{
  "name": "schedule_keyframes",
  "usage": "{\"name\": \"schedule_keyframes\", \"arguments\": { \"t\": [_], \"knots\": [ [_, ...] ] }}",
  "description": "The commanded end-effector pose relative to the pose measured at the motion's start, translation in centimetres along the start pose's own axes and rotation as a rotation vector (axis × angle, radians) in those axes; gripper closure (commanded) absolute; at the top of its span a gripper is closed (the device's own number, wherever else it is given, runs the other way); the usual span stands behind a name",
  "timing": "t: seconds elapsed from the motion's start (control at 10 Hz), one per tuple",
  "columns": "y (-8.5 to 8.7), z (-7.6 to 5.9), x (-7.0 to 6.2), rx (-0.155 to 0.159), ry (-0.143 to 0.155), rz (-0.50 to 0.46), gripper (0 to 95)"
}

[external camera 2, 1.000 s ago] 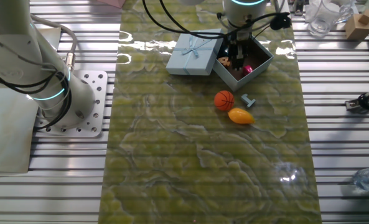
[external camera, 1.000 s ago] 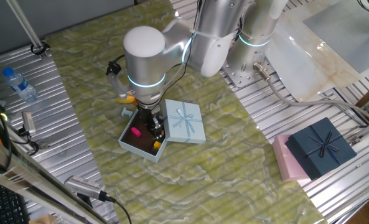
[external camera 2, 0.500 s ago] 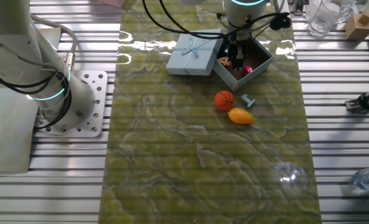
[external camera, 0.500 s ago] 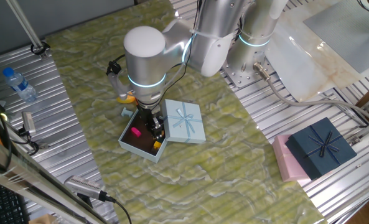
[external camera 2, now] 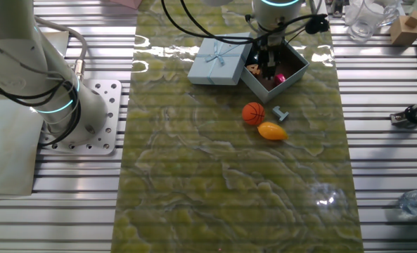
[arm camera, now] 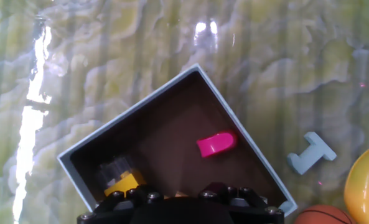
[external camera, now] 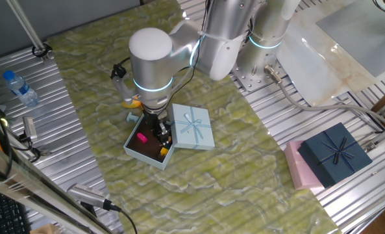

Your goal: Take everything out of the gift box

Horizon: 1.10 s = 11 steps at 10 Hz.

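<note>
Hovering claw [external camera: 161,134] inside square cardboard gift box [arm camera: 84,186]; grip state unclear; glossy magenta piece [arm camera: 216,144] nearby.

**Tight Room Inside the Box**

The box [arm camera: 246,140] walls hem the gripper [external camera: 161,135] on all sides. The lid [external camera: 192,126] stands touching one wall. Ball [external camera 2: 253,113], mango [external camera 2: 271,131] and blue piece [external camera 2: 281,113] crowd the counter [external camera 2: 222,190] nearby; beyond them lies open.

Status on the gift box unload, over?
Gripper down inside gift box, jaw state unclear. Magenta piece and yellow bit still inside. Basketball, mango out.
</note>
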<state>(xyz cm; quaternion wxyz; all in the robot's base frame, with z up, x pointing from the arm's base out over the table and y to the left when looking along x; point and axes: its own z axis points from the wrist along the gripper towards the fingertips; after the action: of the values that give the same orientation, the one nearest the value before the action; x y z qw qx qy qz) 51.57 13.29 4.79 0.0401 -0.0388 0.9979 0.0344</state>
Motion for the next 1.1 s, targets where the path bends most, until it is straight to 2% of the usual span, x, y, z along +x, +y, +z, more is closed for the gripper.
{"name": "schedule_keyframes", "arguments": {
  "t": [0.1,0.3,0.6,0.7,0.9,1.1],
  "knots": [
    [2.8,1.1,-2.4,-0.034,0.084,0.02,38.0],
    [2.7,1.5,-2.7,-0.034,0.089,0.023,76.0],
    [2.9,1.8,-2.7,-0.039,0.098,0.035,76.0],
    [3.0,1.6,-2.7,-0.044,0.096,0.038,76.0],
    [3.1,0.9,-2.6,-0.035,0.097,0.025,76.0],
    [3.2,0.8,-2.5,-0.04,0.094,0.02,76.0]
  ]
}}
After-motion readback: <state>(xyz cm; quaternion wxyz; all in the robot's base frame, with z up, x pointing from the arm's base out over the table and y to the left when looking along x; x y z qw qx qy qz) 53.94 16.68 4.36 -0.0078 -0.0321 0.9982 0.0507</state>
